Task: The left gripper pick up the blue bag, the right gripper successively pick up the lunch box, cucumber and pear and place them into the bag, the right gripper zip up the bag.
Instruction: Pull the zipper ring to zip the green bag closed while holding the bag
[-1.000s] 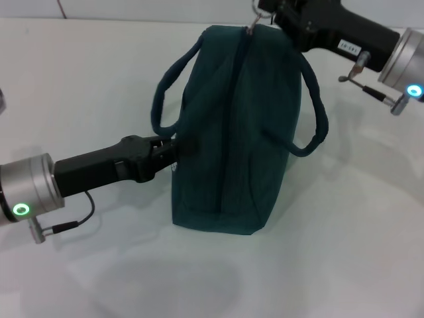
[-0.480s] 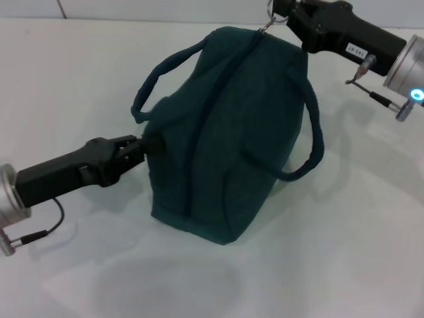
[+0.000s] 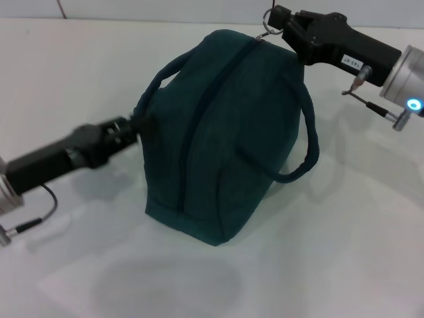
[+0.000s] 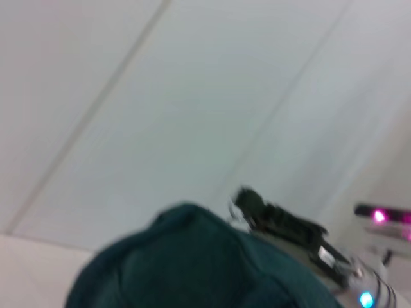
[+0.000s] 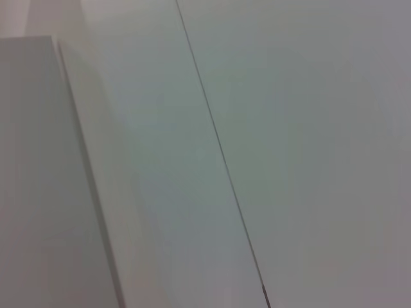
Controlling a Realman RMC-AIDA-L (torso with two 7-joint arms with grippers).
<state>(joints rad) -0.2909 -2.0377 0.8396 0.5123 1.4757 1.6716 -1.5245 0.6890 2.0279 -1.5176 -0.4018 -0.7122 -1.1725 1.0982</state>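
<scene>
Zipped bag stands mid-table; left pincer is letting go of its side, right pincer holds the zip ring.

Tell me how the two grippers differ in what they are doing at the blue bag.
The left gripper is letting go of the blue bag at its left side, by the base of a loop handle; the right gripper grips the ring zip pull at the bag's far top end. The left reaches in low, the right higher. Only the right is shut.
</scene>
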